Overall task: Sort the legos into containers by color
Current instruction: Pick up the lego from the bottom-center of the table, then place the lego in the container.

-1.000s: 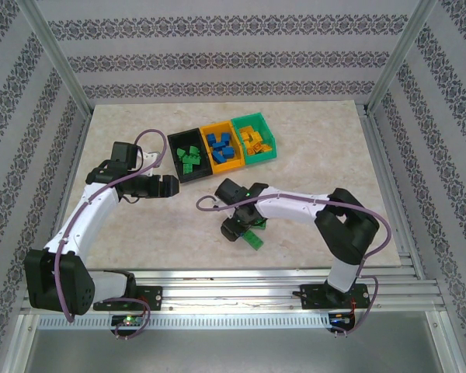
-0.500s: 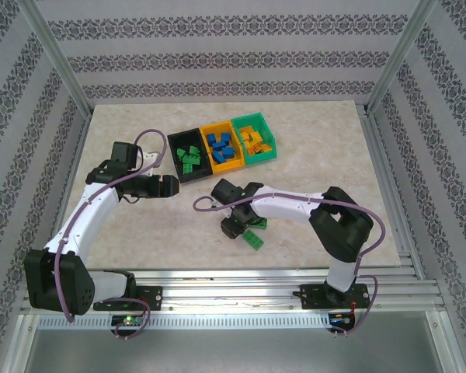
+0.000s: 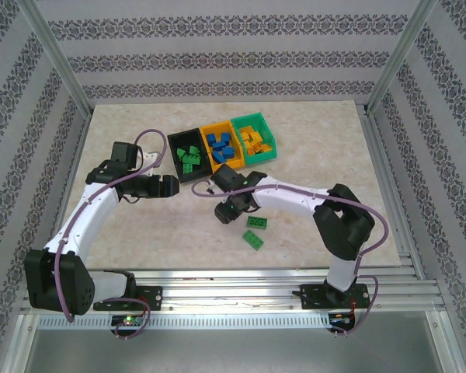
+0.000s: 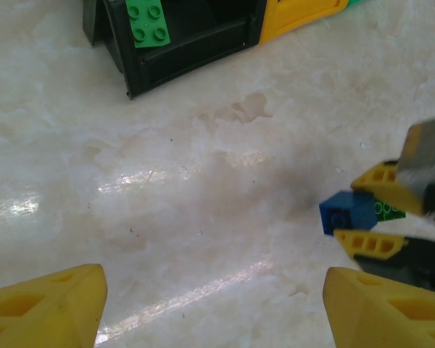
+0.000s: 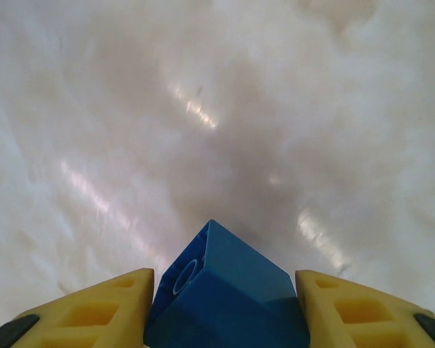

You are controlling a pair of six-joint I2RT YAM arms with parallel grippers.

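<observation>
Seen from above, two loose green legos (image 3: 254, 240) lie close together on the pale marbled table (image 3: 124, 124), at the lower centre of the frame. Just up and left of them, the right gripper (image 3: 221, 211) is clenched on a blue lego (image 5: 225, 297) (its wrist camera shows the brick tilted between both yellow fingers, over bare table). Left of centre, slightly higher in the frame, the left gripper (image 3: 169, 186) hangs with its jaws spread wide and nothing between them. Beyond both, at upper centre, three joined containers sit in a row. The black bin (image 3: 193, 178) on the left holds green bricks (image 3: 189, 158). The orange-yellow bin (image 3: 227, 165) in the middle holds blue bricks (image 3: 220, 144). The green bin (image 3: 262, 158) on the right holds orange bricks (image 3: 254, 140).
</observation>
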